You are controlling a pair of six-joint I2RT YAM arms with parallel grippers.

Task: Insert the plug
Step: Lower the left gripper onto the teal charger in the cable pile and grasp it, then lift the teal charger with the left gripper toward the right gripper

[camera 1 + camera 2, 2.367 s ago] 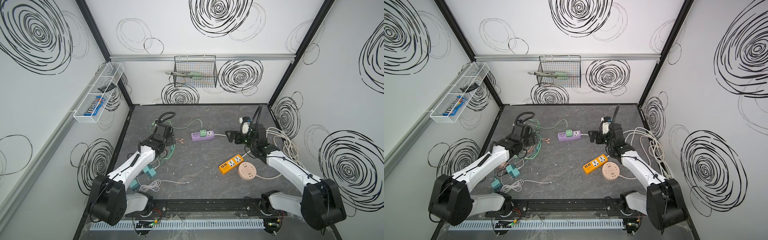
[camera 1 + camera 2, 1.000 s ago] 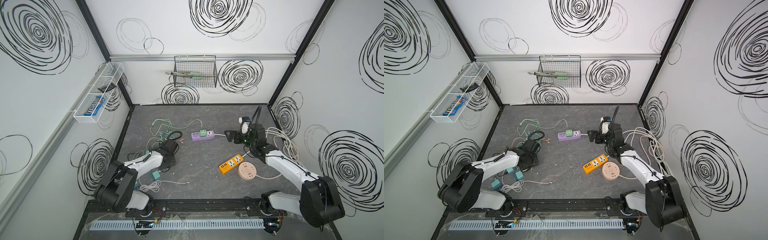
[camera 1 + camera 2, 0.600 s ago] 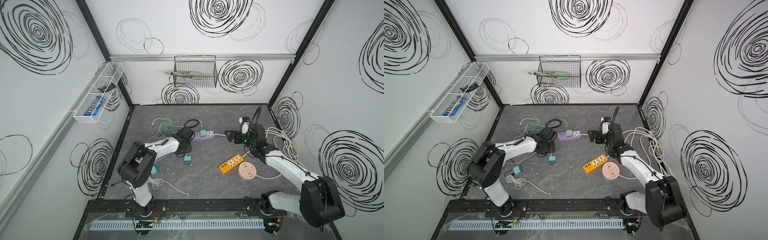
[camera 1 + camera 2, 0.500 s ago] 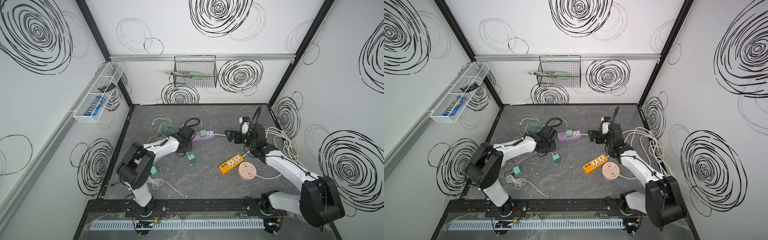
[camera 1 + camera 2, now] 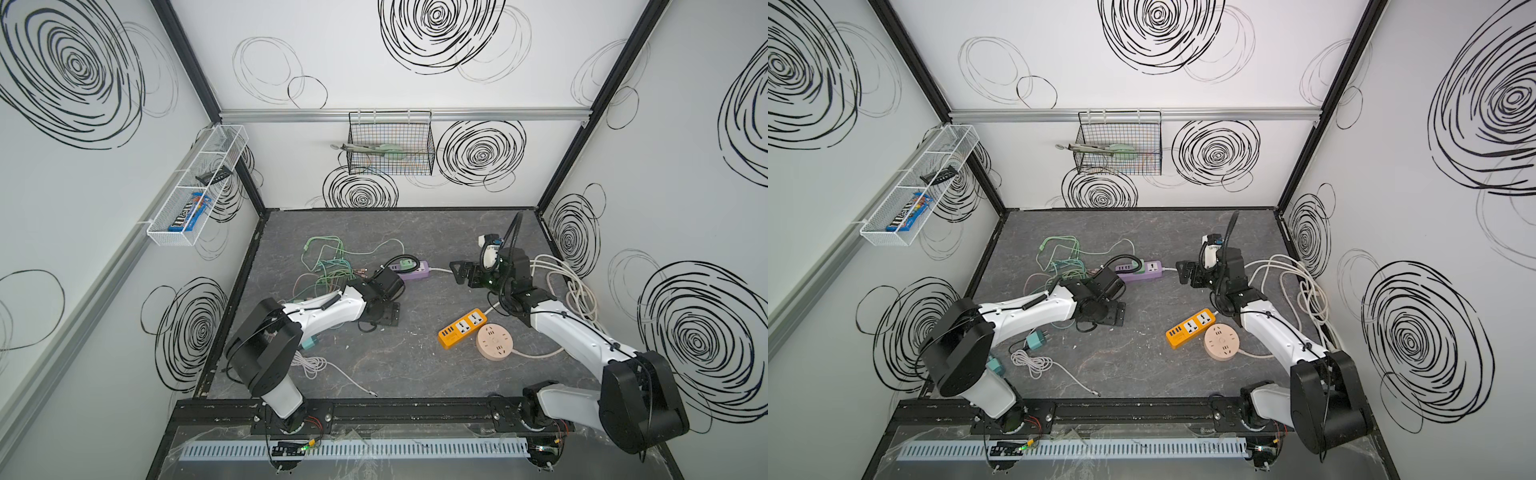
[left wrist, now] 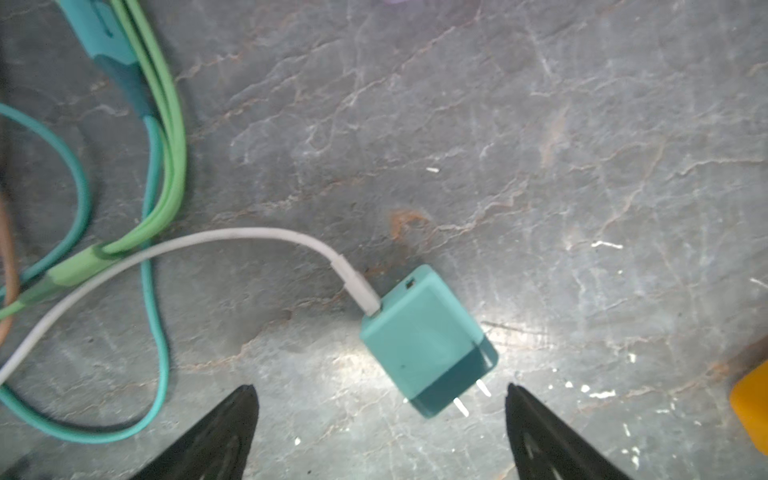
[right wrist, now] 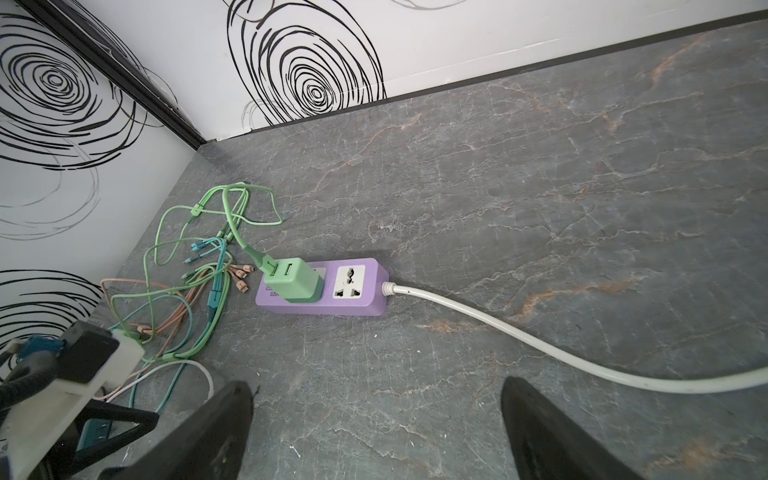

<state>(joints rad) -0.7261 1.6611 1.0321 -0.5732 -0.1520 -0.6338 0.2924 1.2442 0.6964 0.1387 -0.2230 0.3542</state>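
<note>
Left fingers (image 6: 216, 440) spread wide, teal plug (image 6: 419, 336) flat on worktop (image 6: 540, 166) just beyond their tips, untouched, right fingers (image 7: 199, 436) wide apart, empty, purple power strip (image 7: 357, 306) well ahead.

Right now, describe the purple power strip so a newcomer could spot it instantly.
Start at the grey marble-patterned table, then look toward its back, near the middle. The purple power strip lies flat there with a white cord; unlike the orange strip and round pink socket, it carries a green charger.
</note>
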